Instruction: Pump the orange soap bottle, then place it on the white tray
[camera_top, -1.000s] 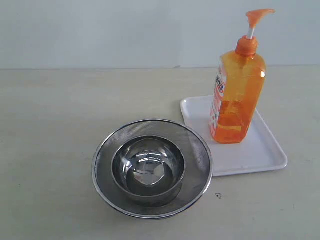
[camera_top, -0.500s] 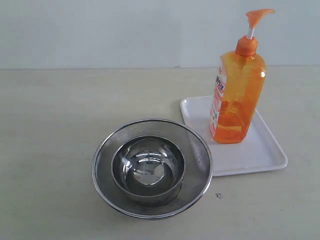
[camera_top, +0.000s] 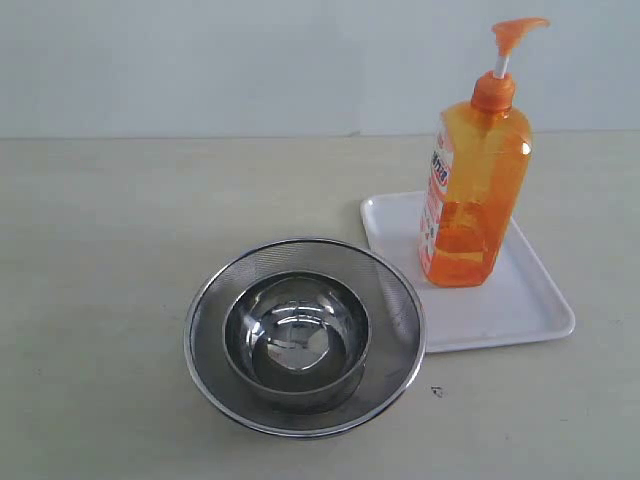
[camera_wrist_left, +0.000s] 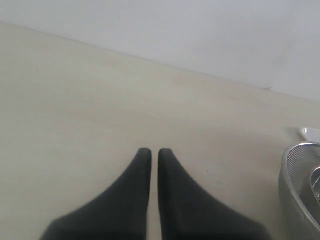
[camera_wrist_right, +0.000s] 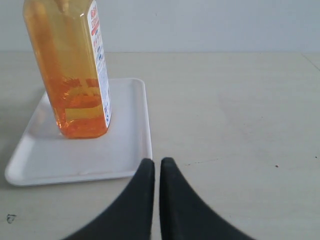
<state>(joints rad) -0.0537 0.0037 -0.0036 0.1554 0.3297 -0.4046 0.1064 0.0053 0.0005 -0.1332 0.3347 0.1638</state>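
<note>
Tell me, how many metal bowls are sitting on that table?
2: the mesh strainer bowl just left of the white tray, and a smaller steel bowl nested inside it. None seems hidden.

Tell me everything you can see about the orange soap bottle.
The soap bottle is tall, rectangular, translucent orange plastic, partly filled with orange liquid. Its orange pump head sits raised on a white stem, and a white-and-red label runs down one side. It stands upright on the white tray, with nothing else touching it.
</note>
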